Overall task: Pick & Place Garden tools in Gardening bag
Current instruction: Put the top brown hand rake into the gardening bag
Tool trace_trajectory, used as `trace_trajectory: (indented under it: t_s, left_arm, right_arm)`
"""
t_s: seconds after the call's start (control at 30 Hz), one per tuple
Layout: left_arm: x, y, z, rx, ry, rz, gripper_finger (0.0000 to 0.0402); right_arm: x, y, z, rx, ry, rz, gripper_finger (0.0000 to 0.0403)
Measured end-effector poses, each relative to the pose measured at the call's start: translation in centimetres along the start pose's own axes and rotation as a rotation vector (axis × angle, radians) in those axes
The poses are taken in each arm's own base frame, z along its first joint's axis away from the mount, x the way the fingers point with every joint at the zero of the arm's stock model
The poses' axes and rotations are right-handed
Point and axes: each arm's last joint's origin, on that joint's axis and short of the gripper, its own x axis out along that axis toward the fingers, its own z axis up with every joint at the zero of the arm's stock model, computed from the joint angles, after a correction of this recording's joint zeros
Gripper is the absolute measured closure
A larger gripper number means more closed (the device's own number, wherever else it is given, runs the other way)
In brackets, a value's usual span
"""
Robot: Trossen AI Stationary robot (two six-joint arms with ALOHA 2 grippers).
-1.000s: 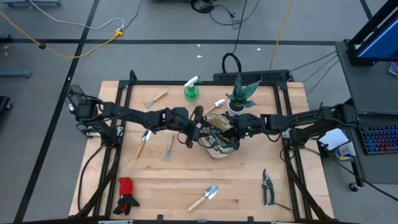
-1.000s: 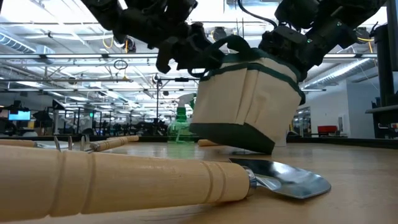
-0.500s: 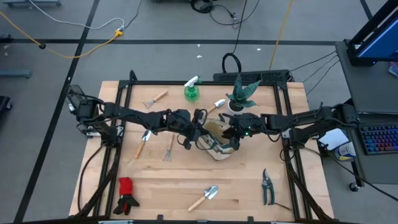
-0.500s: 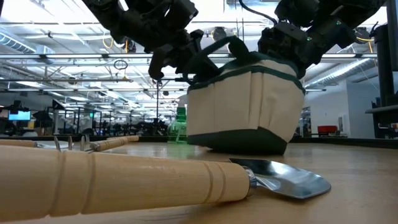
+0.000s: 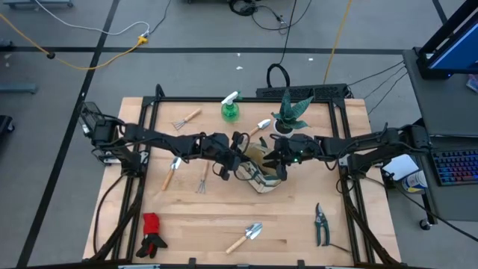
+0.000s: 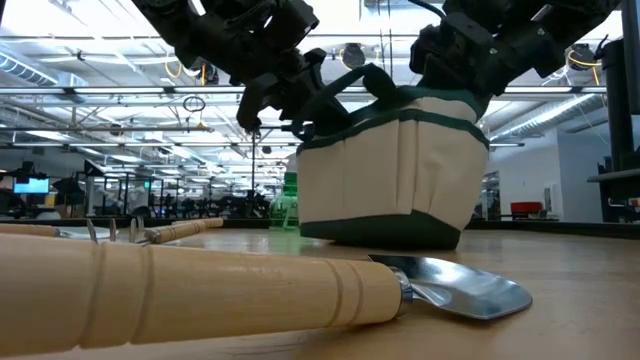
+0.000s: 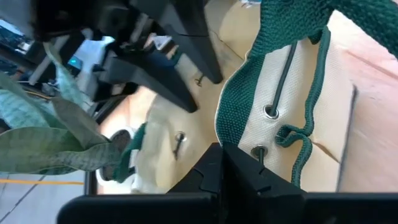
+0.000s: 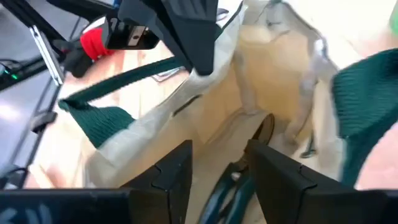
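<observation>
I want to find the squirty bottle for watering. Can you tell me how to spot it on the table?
Look at the far edge of the wooden table, the side away from the red-and-black gloves. The spray bottle stands there between a small rake and the spiky plant. It is the only bright green, see-through thing, with a white trigger on top.

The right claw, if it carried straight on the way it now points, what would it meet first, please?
Most likely the beige inner lining of the gardening bag: the right claw points into the bag's open mouth, fingers apart, nothing between. The left claw sits at the far rim, though depth is unclear.
</observation>
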Motion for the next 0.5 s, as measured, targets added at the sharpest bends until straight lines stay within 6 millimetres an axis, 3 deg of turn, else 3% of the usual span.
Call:
trace_trajectory:
  t_s: [0.5]
  left_arm:
    - [0.0, -0.73, 0.26, -0.074, 0.012, -0.036, 0.0376]
  right_arm:
    - [-0.13, 0.01, 0.07, -0.054, -0.005, -0.003, 0.0247]
